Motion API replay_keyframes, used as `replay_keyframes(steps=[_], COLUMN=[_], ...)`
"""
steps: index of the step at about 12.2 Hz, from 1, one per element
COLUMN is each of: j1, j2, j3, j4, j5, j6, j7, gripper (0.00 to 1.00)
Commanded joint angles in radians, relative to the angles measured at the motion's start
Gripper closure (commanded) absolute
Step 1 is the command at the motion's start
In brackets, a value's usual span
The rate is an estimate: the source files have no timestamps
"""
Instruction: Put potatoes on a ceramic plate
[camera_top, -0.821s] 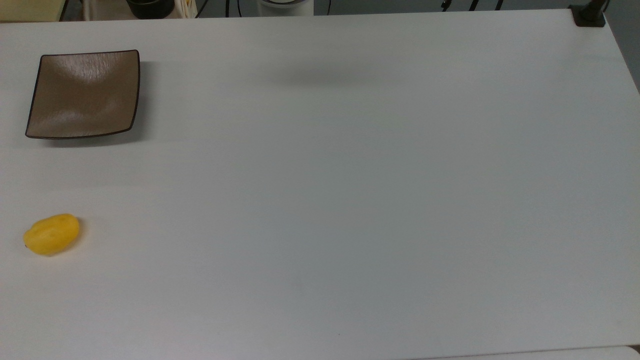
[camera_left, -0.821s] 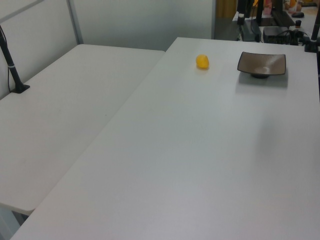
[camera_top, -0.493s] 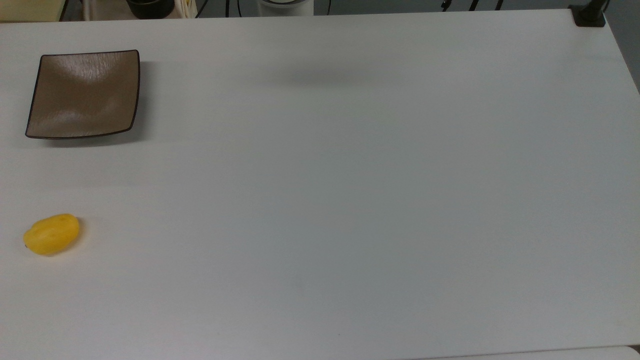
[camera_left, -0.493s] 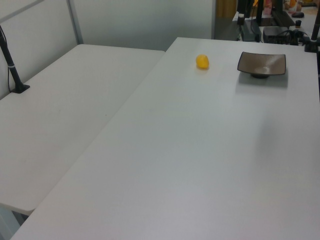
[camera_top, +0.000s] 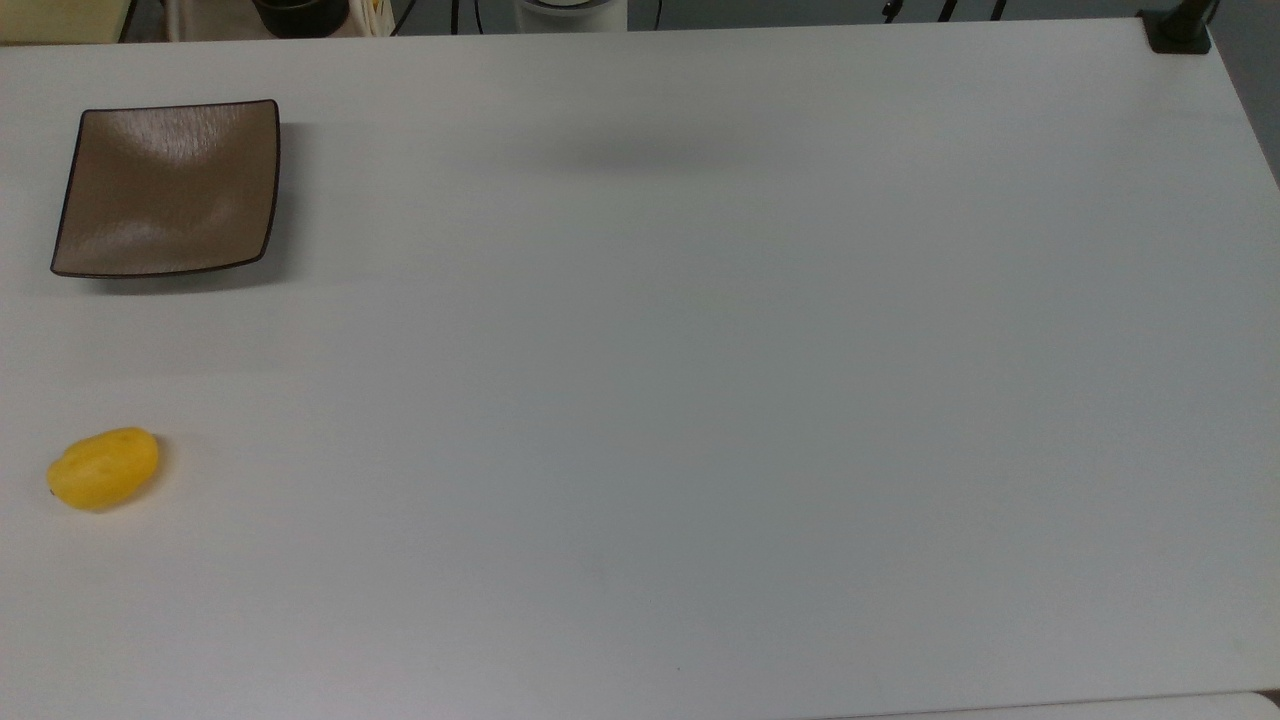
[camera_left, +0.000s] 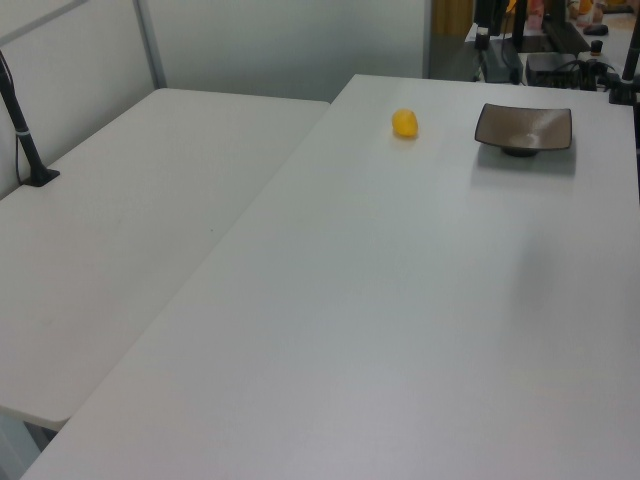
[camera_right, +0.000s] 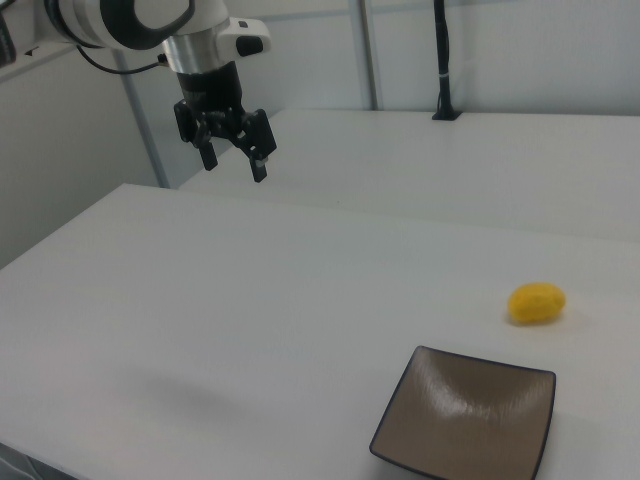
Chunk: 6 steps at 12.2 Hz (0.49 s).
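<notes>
Change: nothing we can find has shifted since the earlier top and left views; potato and plate lie where they lay, and the soft shadow on the tabletop sits in the same place.
Table (camera_top: 700, 400): we see a broad white top carrying both task things, bare over most of its surface. In the left view (camera_left: 400, 320) a second white table (camera_left: 130, 210) butts against its left edge, with a black post clamped at the far left (camera_left: 22, 130).
Arm: in the right view we see the white Franka arm (camera_right: 120, 20) reaching in from the upper left, its wrist turned down toward the table.
Gripper (camera_right: 234, 160): it hangs in the air well above the tabletop, at the right view's upper left, far from both potato and plate. We see its two black fingers (camera_right: 261, 160) spread apart, with nothing between them.
Ceramic plate (camera_top: 168, 190): square, glossy brown-taupe with a thin dark rim and upturned corners. It sits near the top view's upper left corner, nothing on it. In the left view (camera_left: 524, 128) it lies at the far right of the table; in the right view (camera_right: 465, 418) it is at the bottom right.
Potato (camera_top: 103, 469): a small, smooth yellow oval, lying on the table at the top view's left edge, below the plate and well apart from it. In the left view (camera_left: 404, 123) it sits to the plate's left; in the right view (camera_right: 536, 303) it lies beyond the plate, toward the right.
</notes>
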<state>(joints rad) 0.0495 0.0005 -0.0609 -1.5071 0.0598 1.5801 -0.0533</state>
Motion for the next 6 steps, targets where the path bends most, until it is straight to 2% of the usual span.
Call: replay_keyframes(steps=[1, 6], j1=[0.0, -0.01], j2=[-0.031, -0.017], j3=[-0.007, -0.013], j4=[-0.047, -0.036], j5=[-0.006, -0.009], j6=[-0.021, -0.011], j7=[-0.014, 0.004], gripper=[0.0, 0.0])
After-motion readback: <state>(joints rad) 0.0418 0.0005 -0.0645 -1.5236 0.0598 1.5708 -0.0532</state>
